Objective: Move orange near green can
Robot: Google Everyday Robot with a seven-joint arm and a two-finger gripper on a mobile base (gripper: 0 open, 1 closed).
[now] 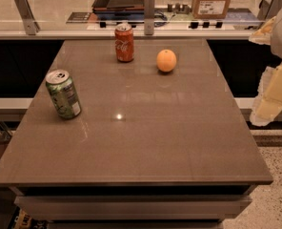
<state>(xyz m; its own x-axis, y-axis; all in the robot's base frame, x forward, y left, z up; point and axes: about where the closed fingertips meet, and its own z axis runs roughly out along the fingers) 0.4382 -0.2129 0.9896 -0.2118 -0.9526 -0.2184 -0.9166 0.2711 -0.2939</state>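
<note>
While the tool [266,106] hangs beside the right edge of the table [146,147], off its surface, I cannot tell whether it stands apart or together: only pale, blocky parts of it show at the border of the view. Left of the tool and farther back on the table sits the orange [166,60], well apart from the tool and on the brown tabletop with two cans. Farther left of the tool, a red cola can [124,43] stands upright near the table's back edge, near the orange but not touching it. The green can [64,94] is the farthest thing from the tool, across the table near its left edge. It stands on its base and appears to lean, silver top tipped leftward. It is well apart from the orange and from the red cola can. Behind the table, past a low ledge, a cardboard box [212,1] with a white label sits back and left of the tool.
</note>
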